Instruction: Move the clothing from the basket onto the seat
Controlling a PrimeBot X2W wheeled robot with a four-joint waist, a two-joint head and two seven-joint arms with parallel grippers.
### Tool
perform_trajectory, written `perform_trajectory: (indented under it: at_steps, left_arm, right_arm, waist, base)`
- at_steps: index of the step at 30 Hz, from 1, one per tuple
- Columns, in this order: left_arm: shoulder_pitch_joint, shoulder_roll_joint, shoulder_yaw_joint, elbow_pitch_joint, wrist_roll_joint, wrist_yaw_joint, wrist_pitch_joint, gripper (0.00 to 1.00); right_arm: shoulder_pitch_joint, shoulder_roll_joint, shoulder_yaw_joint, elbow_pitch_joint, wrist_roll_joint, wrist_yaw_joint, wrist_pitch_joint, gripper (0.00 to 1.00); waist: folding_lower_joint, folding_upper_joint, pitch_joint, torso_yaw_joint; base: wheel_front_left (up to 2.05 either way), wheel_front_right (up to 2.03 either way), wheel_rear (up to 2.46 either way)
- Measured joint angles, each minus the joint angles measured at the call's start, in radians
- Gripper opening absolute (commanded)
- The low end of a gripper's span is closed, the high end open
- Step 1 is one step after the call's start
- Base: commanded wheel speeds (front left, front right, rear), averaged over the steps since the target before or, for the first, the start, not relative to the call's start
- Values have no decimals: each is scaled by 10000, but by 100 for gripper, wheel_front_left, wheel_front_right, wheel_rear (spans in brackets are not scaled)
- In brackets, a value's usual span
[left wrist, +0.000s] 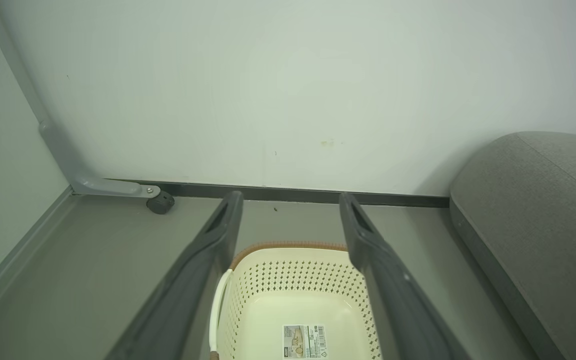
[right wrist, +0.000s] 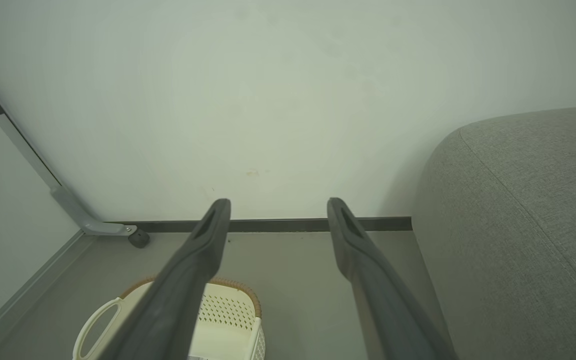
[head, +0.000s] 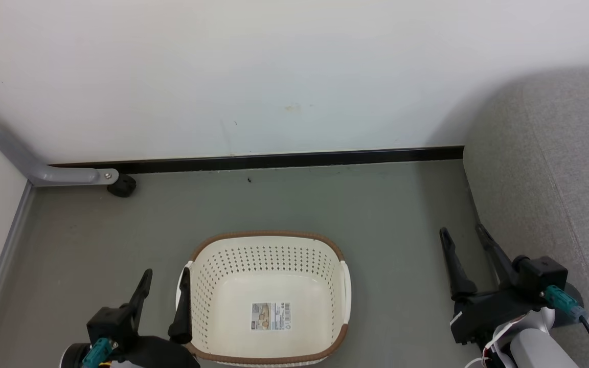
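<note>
The cream perforated basket (head: 269, 236) with a brown rim stands on the grey floor, and inside it I see just a label sticker on the bottom. The clothing is out of view. My left gripper (head: 166, 272) hangs open by the basket's left handle, its right finger just at the rim. In the left wrist view the left gripper (left wrist: 290, 197) frames the basket (left wrist: 293, 280) between its spread fingers. My right gripper (head: 462, 230) is open and empty, close to the grey fabric seat (head: 545, 168). The right wrist view has the right gripper (right wrist: 278, 204), the basket (right wrist: 223, 310) and the seat (right wrist: 513, 210).
A white wall with a black baseboard (head: 284, 161) closes off the far side. A grey metal bracket with a black caster (head: 120, 185) sits in the left corner. Grey floor (head: 391, 214) lies between basket and seat.
</note>
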Motion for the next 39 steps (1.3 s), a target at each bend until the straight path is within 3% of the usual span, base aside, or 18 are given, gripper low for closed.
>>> perform_trajectory:
  at_steps: [24,39]
  left_arm:
    - [289,-213,485,-395,617,-15,0,100]
    - [292,-349,663,-483,924,-276,0,100]
  right_arm:
    - [64,67,-249,-107,-19,-15,0,100]
    - [180,94,-341,-128,-79,-17,0,100]
  waist:
    - [0,1,-99,-99]
    - [0,0,-126,-97]
  base:
    - [0,0,0]
    - [0,0,0]
